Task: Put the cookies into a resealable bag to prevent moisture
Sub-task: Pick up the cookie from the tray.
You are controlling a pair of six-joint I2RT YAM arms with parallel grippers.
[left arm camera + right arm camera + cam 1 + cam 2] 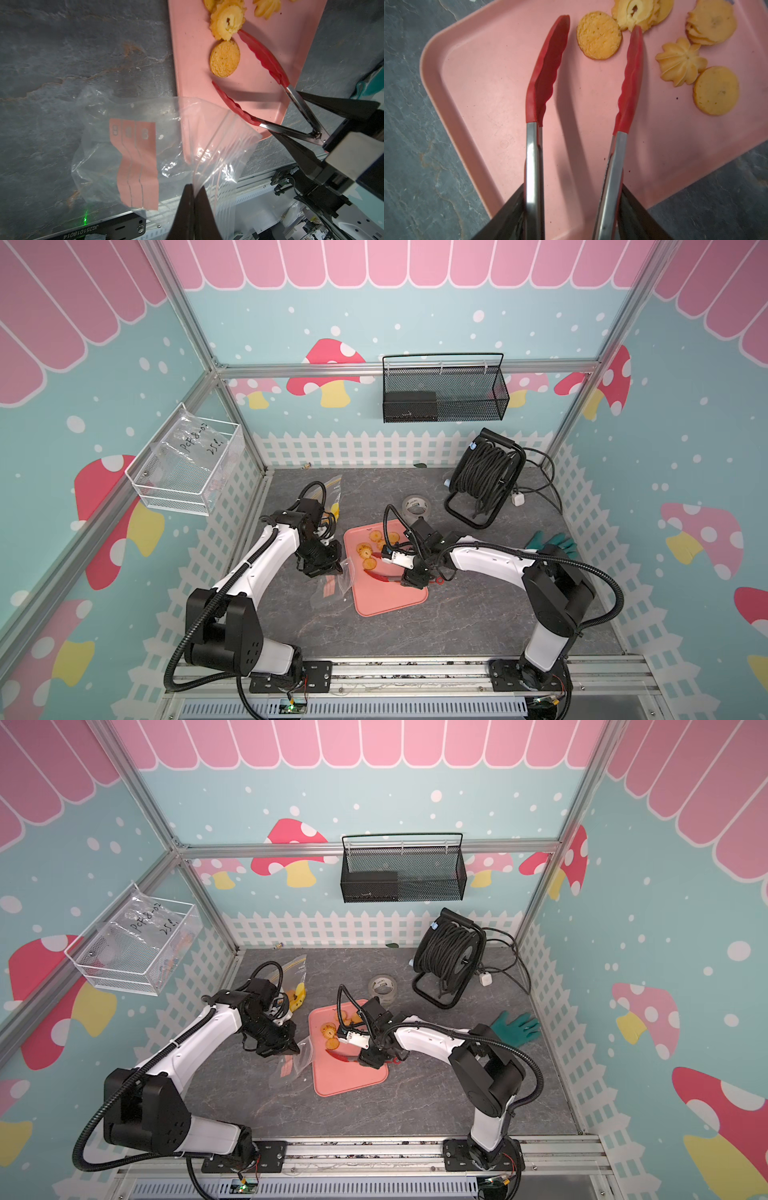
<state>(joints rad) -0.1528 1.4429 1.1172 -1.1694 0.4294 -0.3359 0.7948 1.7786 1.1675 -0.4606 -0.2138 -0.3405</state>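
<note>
On the grey table [457,614] a pink tray [399,597] carries the cookies [599,35] bunched at its far end, several cut off at the wrist views' edges. The clear resealable bag [99,145], its pink strips [135,162] bearing figures too blurred to read, lies beside the tray with its mouth over the tray's edge, and the left claw [192,187] is clenched on its zip rim. The right claw [573,191] grasps steel tongs [548,68], whose spread red tips point at the cookies with one flat round cookie between them, and a black box [104,228] at the table's front reads "JG251018014", upside down
</note>
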